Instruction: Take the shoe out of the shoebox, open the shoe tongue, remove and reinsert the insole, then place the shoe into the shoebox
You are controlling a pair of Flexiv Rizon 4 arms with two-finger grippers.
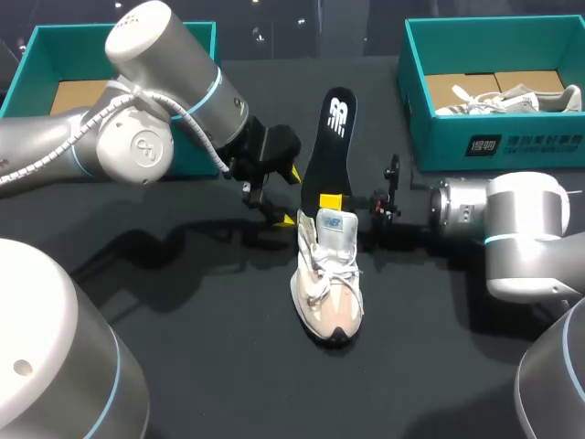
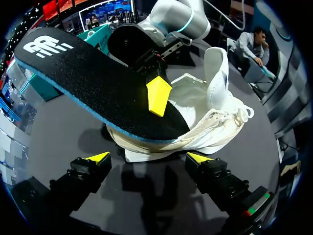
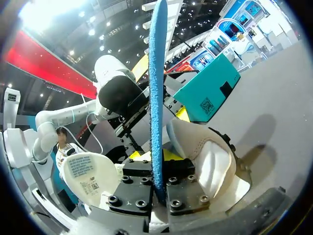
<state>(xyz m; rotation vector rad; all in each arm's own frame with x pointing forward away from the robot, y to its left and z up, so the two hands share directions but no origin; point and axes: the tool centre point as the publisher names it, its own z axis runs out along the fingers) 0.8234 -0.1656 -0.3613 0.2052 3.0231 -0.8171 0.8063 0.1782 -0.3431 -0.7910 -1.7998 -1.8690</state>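
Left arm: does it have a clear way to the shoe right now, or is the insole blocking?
Probably yes. The left gripper is open, the shoe sits just ahead with nothing between, and the insole, clamped in the right gripper, slants above that path.

Lower end of the insole (image 1: 331,146) is hidden by the shoe (image 1: 329,293); left arm (image 1: 164,101) overlaps 1 shoebox (image 1: 55,37).

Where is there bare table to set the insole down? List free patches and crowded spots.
Free: the black table left of the white-and-beige sneaker, this side of the left arm; also right of it, this side of the right arm. Crowded: behind its heel, where the open left end effector, the right end effector and its gripped black foam insole meet.
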